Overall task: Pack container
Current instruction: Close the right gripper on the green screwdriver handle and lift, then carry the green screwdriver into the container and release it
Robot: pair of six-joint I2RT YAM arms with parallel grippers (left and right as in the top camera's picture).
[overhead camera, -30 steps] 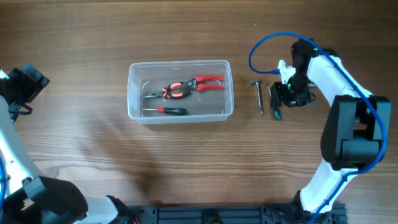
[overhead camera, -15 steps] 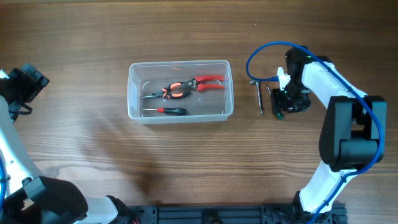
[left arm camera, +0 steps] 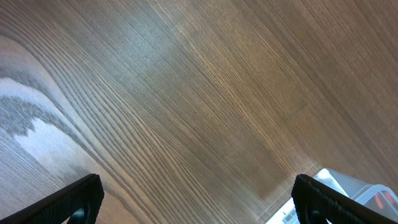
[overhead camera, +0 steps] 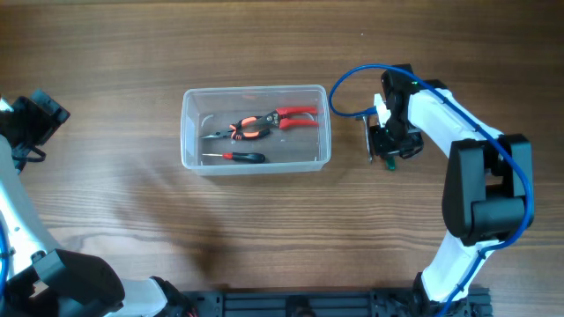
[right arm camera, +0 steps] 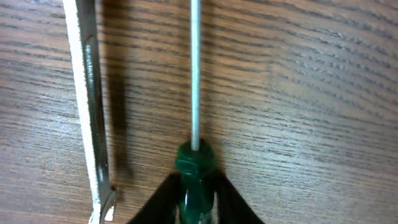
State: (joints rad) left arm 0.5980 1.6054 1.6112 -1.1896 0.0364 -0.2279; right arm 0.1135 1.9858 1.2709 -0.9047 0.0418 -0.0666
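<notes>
Overhead, looks straight down on a brown wooden table [overhead camera: 132, 53], grain running left to right and filling the view to every edge but the bottom, where it meets a dark rail [overhead camera: 300, 304]. Places the right arm [overhead camera: 480, 176] along the right side, a blue cable [overhead camera: 345, 84] looping off it. Finds the container [overhead camera: 187, 132] near the table's middle, upright and clear-walled, holding red-handled pliers [overhead camera: 269, 121] and, just beside them toward the near wall, a small screwdriver [overhead camera: 238, 157] with a red-and-black handle. Sets the right gripper [overhead camera: 388, 148] low over bare wood just right of the tub. From the right wrist, catches that pincer nearly closed, black fingers [right arm camera: 158, 208] pressing both sides of a green-handled screwdriver [right arm camera: 195, 165] whose shaft lies flat on the grain. Shows a flat metal wrench [right arm camera: 93, 112] alongside, apart from it. Puts the left gripper [overhead camera: 35, 119] at the far left edge, well apart from everything. From its wrist, shows fingertips [left arm camera: 81, 199] spread wide over bare grain, holding nothing.
</notes>
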